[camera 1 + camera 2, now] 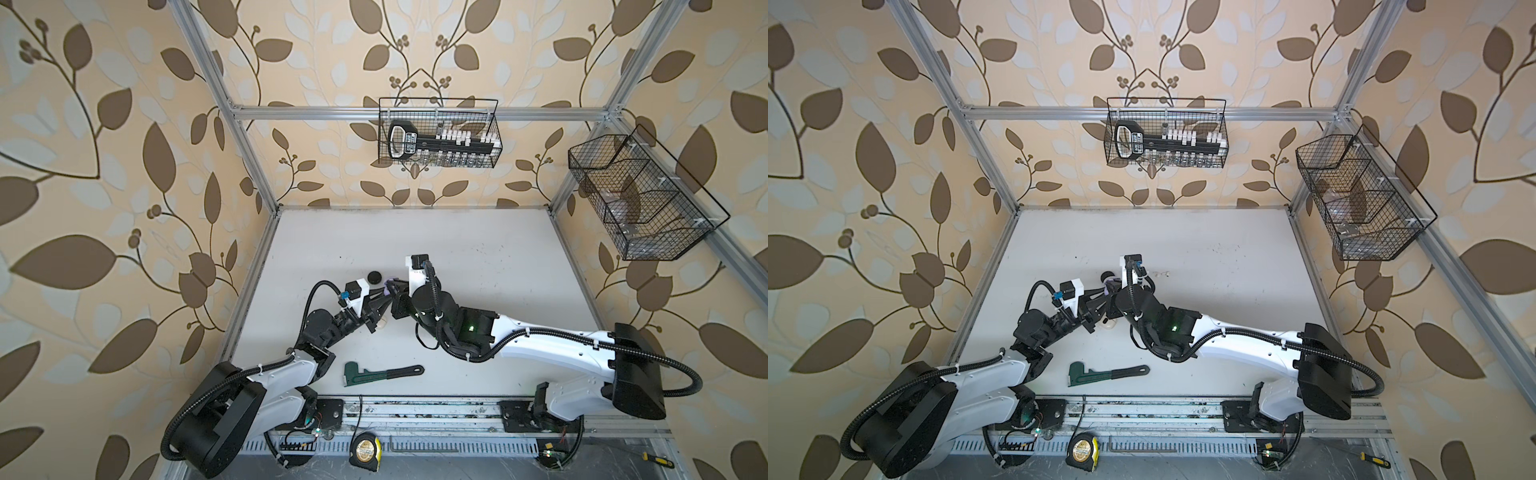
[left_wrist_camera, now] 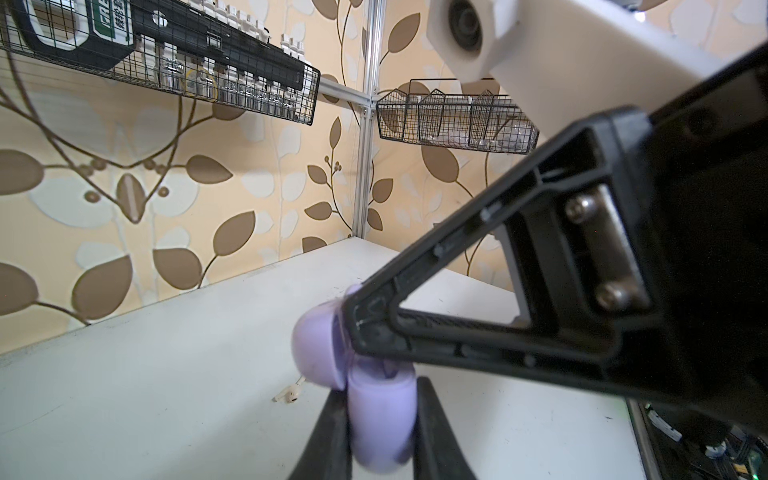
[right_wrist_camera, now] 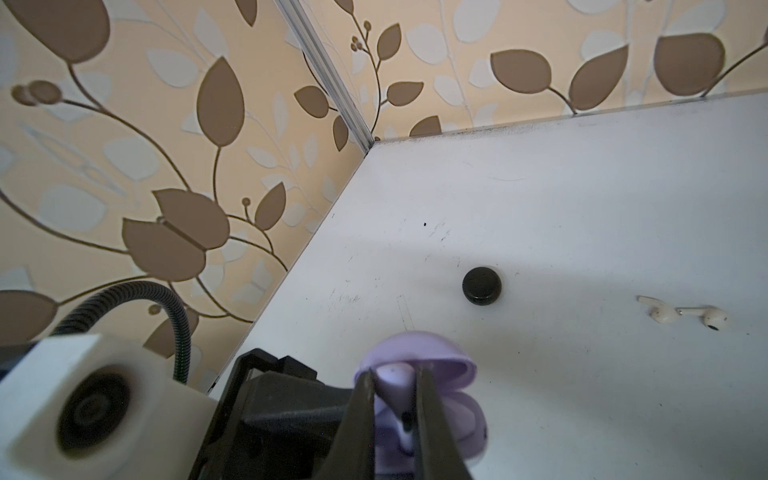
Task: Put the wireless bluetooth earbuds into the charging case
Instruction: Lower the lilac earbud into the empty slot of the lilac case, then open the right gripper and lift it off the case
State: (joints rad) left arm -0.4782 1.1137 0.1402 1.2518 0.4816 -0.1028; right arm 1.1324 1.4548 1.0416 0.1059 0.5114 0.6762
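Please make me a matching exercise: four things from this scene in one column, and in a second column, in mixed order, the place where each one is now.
Things:
1. lilac case
2. lilac earbud
3. white earbuds
4. pipe wrench

Places:
A. alone near the front edge of the table
B. between the left gripper's jaws, lid open
C. two pieces lying loose on the table
D. between the right gripper's jaws, at the open case

Pairs: 1-B, 2-D, 3-C, 4-A

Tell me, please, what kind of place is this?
Probably a robot test cell: an aluminium frame lined with leaf wallpaper, two robot arms at a white table, and wire baskets hung on the frame.
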